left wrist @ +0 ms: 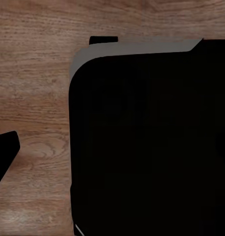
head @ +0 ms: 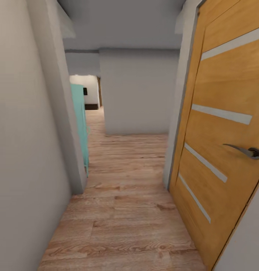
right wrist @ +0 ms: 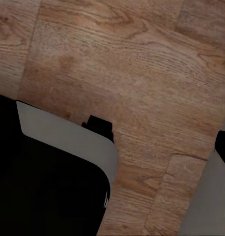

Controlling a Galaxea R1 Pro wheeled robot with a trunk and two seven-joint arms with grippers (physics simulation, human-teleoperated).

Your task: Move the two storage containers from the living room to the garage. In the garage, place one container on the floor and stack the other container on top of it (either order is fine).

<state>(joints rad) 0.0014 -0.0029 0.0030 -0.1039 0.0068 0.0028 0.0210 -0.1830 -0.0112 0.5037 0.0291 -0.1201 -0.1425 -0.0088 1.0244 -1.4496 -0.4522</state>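
A narrow hallway runs ahead, floored in light wood planks [head: 125, 210] that stretch away toward a grey-white wall [head: 138, 94] facing us at the far end. On the right stands an orange-wood door [head: 223, 150] with four pale horizontal slits and a dark metal lever handle [head: 244, 150] — it is swung open at an angle into the passage, its edge meeting a pale frame. On the left a plain white wall [head: 27, 150] ends in a corner, and just past that corner a teal panel [head: 81, 120] stands upright against it. Beyond, a brighter room opens at the left rear, with a small dark square on its far wall. The left wrist view looks straight down on wood planking, with a large black, round-cornered body of the robot [left wrist: 152, 142] edged in grey; the right wrist view gives the same kind of sight — a black and grey body [right wrist: 48, 182] over the planks. Whether either gripper's fingers are spread or pressed together I cannot tell. The storage containers are nowhere to be placed from here.
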